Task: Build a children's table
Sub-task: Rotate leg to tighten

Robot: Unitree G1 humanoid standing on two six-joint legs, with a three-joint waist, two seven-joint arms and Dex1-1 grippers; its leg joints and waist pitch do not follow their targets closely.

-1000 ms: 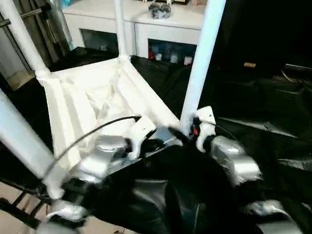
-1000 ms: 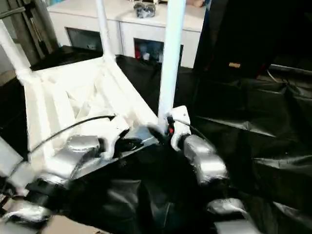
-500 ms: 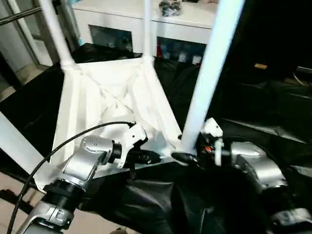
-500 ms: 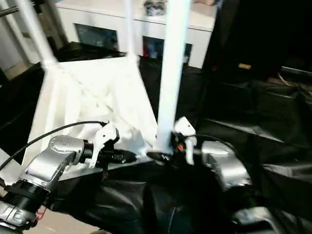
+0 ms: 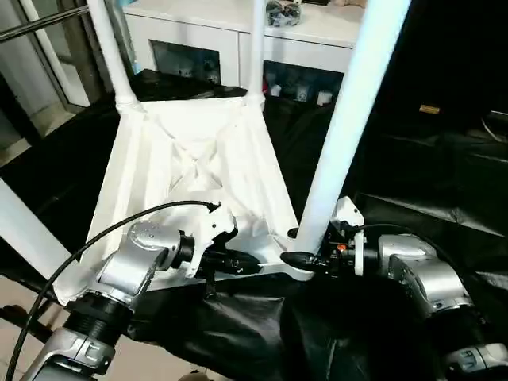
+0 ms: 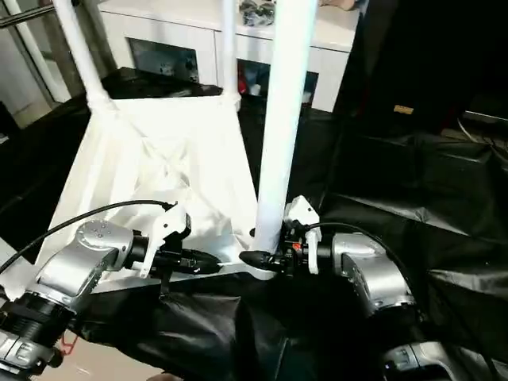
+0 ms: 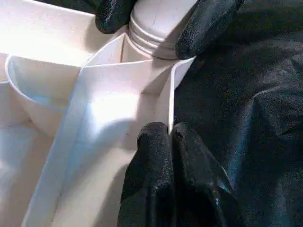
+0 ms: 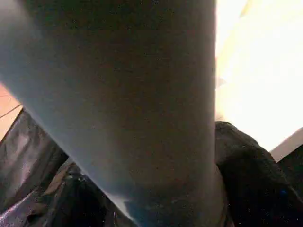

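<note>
The children's table lies upside down on the black cloth, its ribbed white top facing up and its legs pointing upward. My left gripper is shut on the thin near rim of the top, close to the near right corner socket. My right gripper is closed around the base of the near right leg, one black finger on each side just above the socket. That leg stands close in front of the right wrist camera. Two far legs and the near left leg also stand up.
A white cabinet with glass doors stands behind the work table. Crumpled black cloth covers the table to the right. A black cable arcs over my left forearm. The table's near edge and the floor lie at the lower left.
The head camera has shifted, so the whole scene sits differently in the picture. My right gripper's fingers have narrowed onto the leg base. My left gripper keeps its pinch on the rim.
</note>
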